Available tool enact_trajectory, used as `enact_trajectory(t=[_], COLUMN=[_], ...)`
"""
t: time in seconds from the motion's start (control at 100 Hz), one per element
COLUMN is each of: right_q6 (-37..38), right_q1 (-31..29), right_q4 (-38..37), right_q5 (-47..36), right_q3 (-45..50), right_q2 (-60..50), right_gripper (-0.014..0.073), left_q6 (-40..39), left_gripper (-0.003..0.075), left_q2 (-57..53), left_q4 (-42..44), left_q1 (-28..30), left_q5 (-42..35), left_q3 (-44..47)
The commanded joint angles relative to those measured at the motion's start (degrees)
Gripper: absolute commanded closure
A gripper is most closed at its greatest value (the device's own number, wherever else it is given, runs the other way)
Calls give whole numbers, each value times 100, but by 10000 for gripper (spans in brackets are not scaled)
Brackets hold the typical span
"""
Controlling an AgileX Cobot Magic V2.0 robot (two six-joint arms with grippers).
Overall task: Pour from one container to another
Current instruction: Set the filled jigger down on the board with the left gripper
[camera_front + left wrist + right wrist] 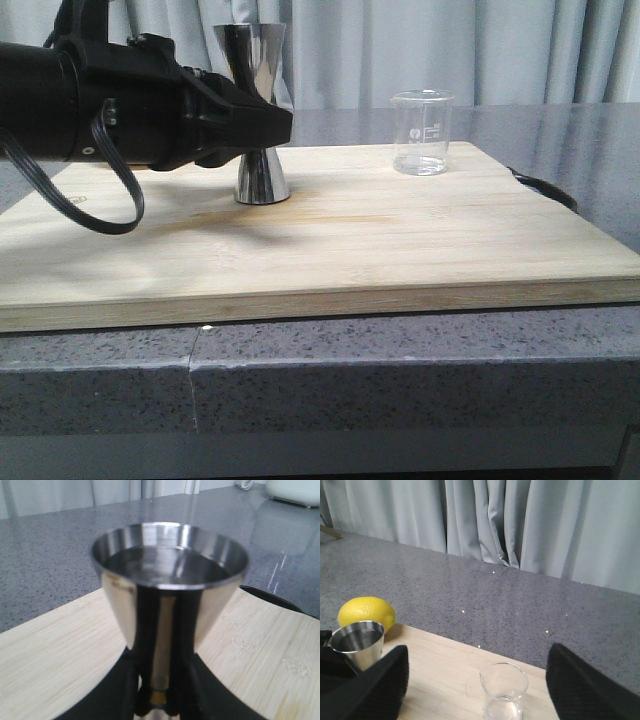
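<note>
The steel jigger (262,178) stands upright on the bamboo board (330,240), left of centre. My left gripper (272,118) reaches in from the left and is shut on its narrow waist; up close, black fingers (142,690) press both sides of the waist under the jigger's upper cup (170,575). The clear glass beaker (422,132) stands upright at the board's far right. In the right wrist view the beaker (503,692) sits between the widely spread fingers of my open right gripper (477,690), touching neither. The jigger (357,644) shows there too.
A yellow lemon (366,614) lies on the board at its back edge, near the jigger. A black strap-like object (545,187) lies at the board's right edge. Grey curtains (400,50) hang behind. A white appliance (292,491) stands far off.
</note>
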Motion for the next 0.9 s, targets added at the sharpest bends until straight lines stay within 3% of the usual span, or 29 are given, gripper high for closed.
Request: enact_trajectory(t=[0.0,0.3,0.55,0.77,0.89], right_q6=[-4,-4,-4,-4,-4], right_q1=[-34,-34,-34,-34,-34], right_q4=[-28,-28,-28,-28,-28], right_q5=[-530,-541,-541,-567,-578], right_q3=[-130,-130,-130,-130,-130], right_q2=[-134,-134,-134,-134,-134], right_gripper=[79,79,79,79,79], left_q6=[-31,-31,-31,-31,-31], left_gripper=[739,728,581,547,458], left_q2=[-164,-164,-164,-164,-164], left_q4=[-41,94,94,187,197], left_q1=[6,6,6,6,6], left_q5=[-392,-392,-392,-392,-392], left_q3=[-152,-152,-152,-152,-152])
